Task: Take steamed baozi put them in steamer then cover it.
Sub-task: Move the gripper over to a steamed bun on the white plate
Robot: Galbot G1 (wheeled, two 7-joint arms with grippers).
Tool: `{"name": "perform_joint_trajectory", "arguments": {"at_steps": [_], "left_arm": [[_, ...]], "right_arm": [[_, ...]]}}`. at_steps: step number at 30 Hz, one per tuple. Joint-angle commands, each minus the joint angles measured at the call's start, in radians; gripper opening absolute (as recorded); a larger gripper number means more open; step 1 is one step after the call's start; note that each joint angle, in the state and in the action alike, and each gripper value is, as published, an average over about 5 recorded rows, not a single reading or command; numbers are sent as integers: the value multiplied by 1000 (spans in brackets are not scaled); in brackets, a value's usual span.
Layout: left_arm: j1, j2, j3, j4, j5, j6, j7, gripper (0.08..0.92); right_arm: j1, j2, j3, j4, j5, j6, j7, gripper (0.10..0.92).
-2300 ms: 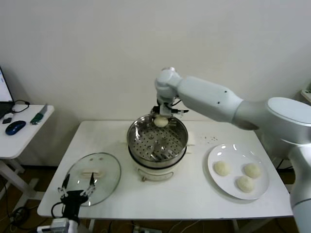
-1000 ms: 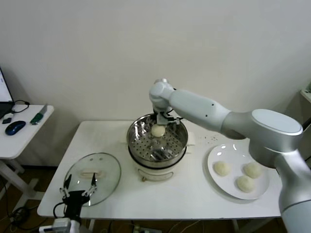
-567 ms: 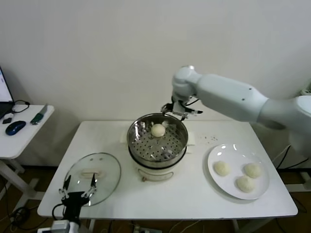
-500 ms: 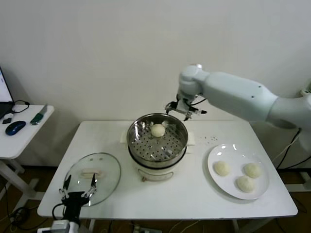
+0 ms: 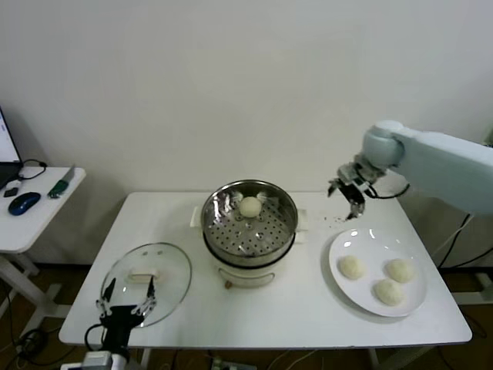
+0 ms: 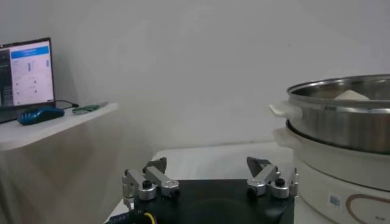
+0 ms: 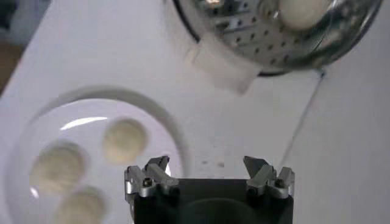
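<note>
One baozi [image 5: 250,206] lies in the steel steamer [image 5: 223,231] at its far side; it also shows in the right wrist view [image 7: 301,12]. Three baozi [image 5: 351,267] [image 5: 399,270] [image 5: 387,291] lie on the white plate [image 5: 362,236] at the right. My right gripper [image 5: 348,193] is open and empty, in the air between the steamer and the plate, above the table's back right. The glass cover [image 5: 177,277] lies flat on the table at the front left. My left gripper [image 5: 127,294] is open, in the air above the table's front left, by the cover.
The steamer sits on a white pot base [image 5: 246,274] at the table's middle. A side table [image 5: 31,212] at the far left holds a mouse and small items.
My right gripper let go of the baozi in the steamer, rose, and swung right to above the table near the plate. The left arm barely moved.
</note>
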Motion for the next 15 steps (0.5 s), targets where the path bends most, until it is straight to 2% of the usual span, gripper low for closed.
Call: {"name": "perform_joint_trajectory", "arguments": {"at_steps": [1,15], "left_arm": [[6,1,-1,-6,5,3,0,823],[14,10,-15,-15,22,1,-2,823]], "right_arm": [[-240,-158,92,1,41,-133,-8,823],[-501,-80,324,-90,-59,-119,17,823]]}}
